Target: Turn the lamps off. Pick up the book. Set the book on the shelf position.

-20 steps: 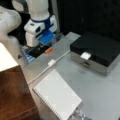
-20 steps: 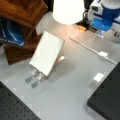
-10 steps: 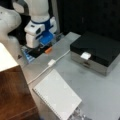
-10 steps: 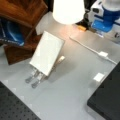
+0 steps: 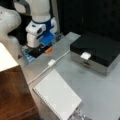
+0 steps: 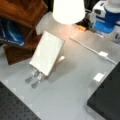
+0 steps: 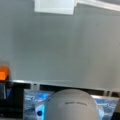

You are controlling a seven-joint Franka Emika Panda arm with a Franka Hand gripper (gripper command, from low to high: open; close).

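Note:
The book [image 5: 57, 96] [image 6: 47, 51] is a pale white slab leaning tilted on a small rack, apart from the arm. The shelf position, a big dark brown wooden block [image 5: 12, 95] [image 6: 22, 11], stands beside it. A lamp's white shade [image 6: 68, 10] glows and throws light on the table. My gripper [image 5: 41, 50] hangs well above the table's far end, with a small orange piece [image 5: 48, 50] [image 6: 81, 28] [image 7: 3, 72] off to one side. A white cable with an inline switch [image 5: 51, 62] [image 6: 102, 53] [image 7: 55, 6] runs past it. The wrist view shows no fingers.
A black flat box [image 5: 98, 48] [image 6: 107, 100] with a white handle [image 5: 85, 55] [image 6: 99, 77] sits at one side of the grey table [image 5: 100, 90]. The rack's metal feet [image 6: 33, 77] stick out under the book. A blue item [image 6: 10, 32] lies under the wooden block.

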